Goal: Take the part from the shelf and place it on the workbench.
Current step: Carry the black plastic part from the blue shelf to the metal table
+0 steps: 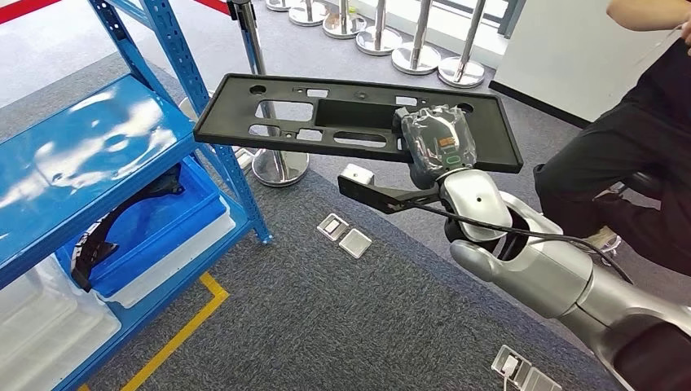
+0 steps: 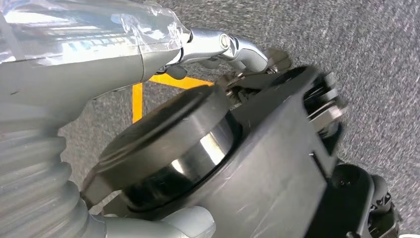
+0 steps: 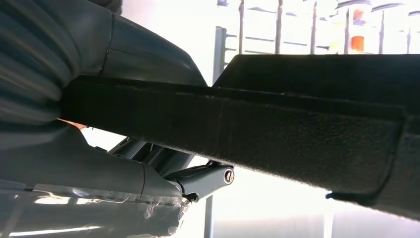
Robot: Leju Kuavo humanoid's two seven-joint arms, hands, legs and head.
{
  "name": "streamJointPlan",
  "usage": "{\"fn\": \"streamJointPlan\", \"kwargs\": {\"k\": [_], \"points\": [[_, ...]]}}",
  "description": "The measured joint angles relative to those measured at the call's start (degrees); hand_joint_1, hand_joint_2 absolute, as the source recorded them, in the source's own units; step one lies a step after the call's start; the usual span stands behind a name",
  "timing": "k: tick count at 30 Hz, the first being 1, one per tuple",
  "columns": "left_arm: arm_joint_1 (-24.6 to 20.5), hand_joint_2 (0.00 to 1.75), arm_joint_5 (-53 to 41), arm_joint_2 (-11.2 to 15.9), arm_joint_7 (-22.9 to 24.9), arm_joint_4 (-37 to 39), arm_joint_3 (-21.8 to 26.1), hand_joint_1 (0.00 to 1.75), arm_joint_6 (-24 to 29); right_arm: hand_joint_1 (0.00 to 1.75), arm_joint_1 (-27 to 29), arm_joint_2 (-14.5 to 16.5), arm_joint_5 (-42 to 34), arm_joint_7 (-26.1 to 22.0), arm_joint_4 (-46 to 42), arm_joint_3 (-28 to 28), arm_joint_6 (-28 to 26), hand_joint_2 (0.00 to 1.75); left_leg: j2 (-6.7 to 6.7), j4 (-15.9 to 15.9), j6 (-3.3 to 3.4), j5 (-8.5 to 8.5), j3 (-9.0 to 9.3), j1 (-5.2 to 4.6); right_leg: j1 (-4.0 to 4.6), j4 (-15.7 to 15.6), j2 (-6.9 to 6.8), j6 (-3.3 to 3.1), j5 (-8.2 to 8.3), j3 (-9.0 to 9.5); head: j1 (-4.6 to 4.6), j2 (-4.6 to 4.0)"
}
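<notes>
Grey carpet [image 1: 342,326] is lying below; right hand [image 1: 440,142] is clamping the black part [image 1: 326,114], whose long axis is stretching leftward toward the blue shelf [image 1: 90,155]; left hand's [image 2: 59,54] grip I cannot tell.

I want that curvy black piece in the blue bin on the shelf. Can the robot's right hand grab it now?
Probably not. The right hand already holds the flat black part, and the curved piece lies in the blue bin under the shelf board.

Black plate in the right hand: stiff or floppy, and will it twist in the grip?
Probably stiff: the black plate juts level from the right hand with no visible sag. Likely light for its size, being thin with many cutouts. Held near one end, it may lever and twist in the grip.
</notes>
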Motion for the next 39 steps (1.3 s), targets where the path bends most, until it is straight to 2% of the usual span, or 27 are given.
{"fn": "streamJointPlan", "kwargs": {"k": [1, 2, 5, 7, 8, 10, 11, 12, 13, 15, 17, 18, 20, 22, 24, 26, 27, 28, 29, 31, 32, 34, 36, 38, 39], "points": [[0.0, 1.75, 0.1, 0.0, 0.0, 0.0, 0.0, 0.0, 0.0, 1.75, 0.0, 0.0, 0.0, 0.0, 0.1, 0.0, 0.0, 1.75, -0.71, -3.8, 0.45, 2.19, 1.47, -0.13, 0.04, 0.1, 0.8, 0.19, 0.11, -0.09, -0.4, 0.0], [0.0, 1.75, 0.2, 0.0, 0.0, 0.0, 0.0, 0.0, 0.0, 1.75, -0.1, 0.1, 0.0, 0.0, 0.2, 0.0, 0.0, 1.75, -1.07, -4.8, 0.58, 2.28, 1.74, -0.22, -0.05, 0.1, 1.09, 0.42, 0.23, -0.31, -0.41, 0.0], [-0.1, 1.75, 0.3, 0.0, 0.0, 0.0, 0.0, 0.0, 0.0, 1.75, -0.1, 0.2, 0.0, 0.0, 0.3, 0.0, 0.0, 1.75, -0.37, -5.5, 0.82, 2.53, 1.83, -0.26, -0.29, -0.1, 1.73, 1.25, 0.58, -0.66, -0.49, 0.0], [-0.1, 1.75, 0.3, 0.0, 0.0, 0.0, 0.0, 0.0, 0.0, 1.75, -0.2, 0.1, 0.0, 0.0, 0.4, 0.0, 0.0, 1.75, 0.37, -6.4, 1.31, 3.1, 2.13, 0.06, -0.1, 1.3, 0.74, 1.79, -0.5, -1.37, -0.19, 0.0], [-0.1, 1.75, 0.3, 0.0, 0.0, 0.0, 0.0, 0.0, 0.0, 1.75, -0.3, 0.1, 0.0, 0.0, 0.4, -0.1, 0.0, 1.75, 0.79, -6.8, 1.51, 3.34, 2.24, 0.2, -0.06, 3.7, -0.17, 2.0, -1.92, -2.41, 0.16, 0.0], [-0.1, 1.75, 0.3, 0.0, 0.0, 0.0, 0.0, 0.0, 0.0, 1.75, -0.3, 0.1, 0.0, 0.0, 0.5, -0.1, 0.0, 1.75, 1.53, -6.8, 1.71, 3.43, 2.19, 0.13, -0.29, 10.8, -1.79, 2.35, -5.34, -5.59, 0.95, 0.0], [0.0, 1.75, 0.3, 0.0, 0.0, 0.0, 0.0, 0.0, -0.1, 1.75, -0.1, 0.2, 0.0, 0.0, 0.6, -0.1, 0.0, 1.75, 1.9, -6.7, 1.69, 3.4, 2.14, 0.12, -0.44, 13.7, -2.12, 2.51, -6.3, -6.93, 1.25, 0.0], [0.0, 1.75, 0.3, 0.0, 0.0, 0.0, 0.0, 0.0, -0.1, 1.75, 0.0, 0.2, 0.0, 0.0, 0.7, -0.1, 0.1, 1.75, 2.27, -6.6, 1.63, 3.34, 2.1, 0.13, -0.58, 15.0, -2.32, 2.64, -6.29, -7.47, 1.57, 0.0], [0.0, 1.75, 0.3, 0.0, 0.0, 0.0, 0.0, 0.0, -0.2, 1.75, 0.1, 0.2, 0.0, 0.0, 0.8, -0.1, 0.1, 1.75, 2.62, -6.4, 1.5, 3.23, 2.07, 0.18, -0.71, 14.0, -2.52, 2.74, -5.28, -6.89, 1.92, 0.0], [-0.1, 1.75, 0.4, 0.0, 0.0, 0.0, 0.0, 0.0, -0.2, 1.75, 0.0, 0.2, 0.0, 0.1, 0.8, -0.1, 0.2, 1.75, 3.31, -5.9, 1.02, 2.8, 2.04, 0.28, -0.8, 7.1, -3.61, 2.84, -2.15, -3.19, 2.58, 0.0], [-0.1, 1.75, 0.5, 0.0, 0.0, 0.0, 0.0, 0.0, -0.2, 1.75, -0.1, 0.2, 0.1, 0.0, 0.8, -0.1, 0.2, 1.75, 3.81, -5.3, 0.38, 2.32, 1.91, 0.1, -0.56, 1.6, -4.61, 2.43, -0.69, -0.46, 3.13, 0.0], [-0.1, 1.75, 0.5, 0.0, 0.0, 0.0, 0.0, 0.0, -0.2, 1.75, -0.1, 0.2, 0.2, 0.0, 0.9, -0.1, 0.3, 1.75, 4.02, -5.1, 0.09, 2.19, 1.88, -0.01, -0.4, 0.9, -4.71, 2.1, -0.87, -0.19, 3.14, 0.0], [-0.1, 1.75, 0.7, 0.0, 0.0, 0.0, 0.0, 0.0, -0.2, 1.75, -0.1, 0.3, 0.3, 0.0, 1.0, -0.1, 0.4, 1.75, 4.45, -5.1, -0.49, 2.1, 1.95, -0.02, -0.26, 0.9, -3.93, 1.23, -0.79, -0.35, 2.96, 0.0], [-0.1, 1.75, 0.8, 0.0, -0.1, 0.0, 0.0, 0.0, -0.2, 1.75, -0.2, 0.4, 0.3, 0.0, 1.0, -0.1, 0.5, 1.75, 4.04, -3.8, -1.08, 0.89, 1.74, 0.18, -0.29, 0.6, -3.33, 0.5, -0.56, -0.33, 2.71, 0.0], [-0.1, 1.75, 0.8, 0.0, -0.2, 0.0, 0.0, 0.0, -0.2, 1.75, -0.4, 0.6, 0.3, -0.2, 1.1, -0.1, 0.6, 1.75, 2.8, 1.7, -1.4, -2.55, -0.35, 0.29, -0.35, 0.4, -2.76, -0.01, -0.41, -0.3, 1.89, 0.0], [-0.1, 1.75, 0.8, 0.0, -0.2, 0.0, 0.0, 0.0, -0.2, 1.75, -0.4, 0.8, 0.3, -0.4, 1.2, -0.1, 0.7, 1.75, 2.13, 9.1, -1.4, -5.83, -3.79, 0.22, -0.11, 0.5, -2.03, -0.29, -0.39, -0.35, 0.88, 0.0], [0.0, 1.75, 0.8, 0.0, -0.3, 0.0, 0.0, 0.0, -0.2, 1.75, -0.3, 0.9, 0.3, -0.5, 1.3, -0.1, 0.7, 1.75, 2.01, 11.1, -1.26, -6.15, -4.8, 0.12, 0.04, 0.5, -1.62, -0.36, -0.39, -0.35, 0.53, 0.0], [0.0, 1.75, 0.8, 0.0, -0.3, 0.0, 0.0, 0.0, -0.2, 1.75, -0.3, 1.0, 0.3, -0.5, 1.3, -0.1, 0.7, 1.75, 1.94, 11.0, -1.01, -5.34, -4.87, -0.01, 0.18, 0.5, -1.19, -0.4, -0.38, -0.31, 0.21, 0.0], [0.0, 1.75, 0.8, 0.0, -0.3, 0.0, 0.0, 0.0, -0.2, 1.75, -0.3, 1.0, 0.3, -0.6, 1.4, -0.1, 0.7, 1.75, 1.79, 8.7, -0.63, -3.52, -3.85, -0.17, 0.32, 0.5, -0.75, -0.41, -0.37, -0.22, -0.08, 0.0], [0.0, 1.75, 0.8, 0.1, -0.3, 0.0, 0.0, 0.0, -0.2, 1.75, -0.4, 1.2, 0.3, -0.7, 1.5, -0.1, 0.7, 1.75, 0.52, 1.1, 0.41, 0.57, -0.52, -0.51, 0.54, 0.5, 0.04, -0.38, -0.36, -0.1, -0.5, 0.0], [0.0, 1.75, 0.8, 0.1, -0.3, 0.0, 0.0, 0.0, -0.2, 1.75, -0.5, 1.3, 0.3, -0.7, 1.6, -0.1, 0.7, 1.75, -0.13, -2.1, 0.81, 1.76, 0.74, -0.63, 0.56, 0.5, 0.41, -0.3, -0.31, -0.17, -0.57, 0.0], [0.0, 1.75, 0.9, 0.2, -0.3, 0.1, 0.0, 0.0, -0.3, 1.75, -0.6, 1.5, 0.3, -0.7, 1.7, -0.1, 0.7, 1.75, -0.71, -4.5, 1.19, 2.15, 1.51, -0.83, 0.33, 0.6, 0.97, 0.05, -0.09, -0.49, -0.58, 0.0], [-0.1, 1.75, 0.9, 0.2, -0.3, 0.0, 0.0, 0.0, -0.4, 1.75, -0.7, 1.6, 0.3, -0.8, 1.9, -0.1, 0.6, 1.75, -0.01, -5.5, 1.39, 2.56, 1.78, -0.8, 0.08, 0.5, 1.18, 0.67, 0.02, -0.66, -0.76, 0.0], [-0.1, 1.75, 0.9, 0.2, -0.3, 0.0, 0.0, 0.0, -0.4, 1.75, -0.9, 1.6, 0.3, -0.9, 2.0, -0.1, 0.6, 1.75, 0.73, -6.6, 1.75, 3.19, 2.21, -0.53, 0.25, 2.7, 0.07, 1.27, -1.54, -1.68, -0.34, 0.0], [-0.1, 1.75, 0.9, 0.1, -0.3, 0.0, 0.0, 0.0, -0.4, 1.75, -1.0, 1.6, 0.3, -0.9, 2.0, -0.1, 0.6, 1.75, 1.12, -7.0, 1.84, 3.39, 2.35, -0.45, 0.26, 5.5, -0.8, 1.5, -3.1, -2.91, 0.03, 0.0]]}}
